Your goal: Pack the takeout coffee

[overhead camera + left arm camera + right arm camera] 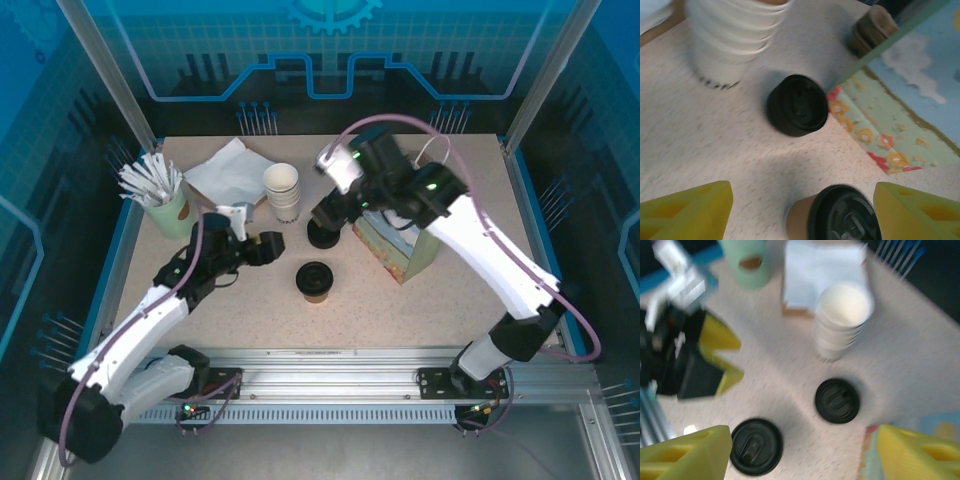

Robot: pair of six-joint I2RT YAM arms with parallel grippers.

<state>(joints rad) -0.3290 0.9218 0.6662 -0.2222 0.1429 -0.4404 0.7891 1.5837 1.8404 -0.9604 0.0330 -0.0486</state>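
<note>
Takeout coffee (315, 282): a small tan-sided paper cup capped with a round black plastic lid. Stands upright on the speckled beige tabletop (430, 315), about midway between the left and right edges and somewhat toward the near edge. Shows a raised rim and moulded recesses on the lid top, with a strip of plain tan wall below the lid in the left wrist view.

Left gripper (272, 246): yellow fingers spread wide, clamped on nothing. Sits just left of the coffee and slightly toward the far edge, apart from it. In its own wrist view, frames the cup between the two fingers with a gap on the left side only.

Right gripper (805, 437): fingers likewise wide apart, nothing between them. Hangs above the tabletop, beyond the coffee toward the far edge.

Loose round black plastic lid (322, 236): flat on the tabletop, near the coffee on its far side, not touching it.

Stack of lidless white paper cups (283, 190): upright, beyond the loose lid and a little left.

Blue-and-green flower-printed paper bag (395, 245): just right of the loose lid.
</note>
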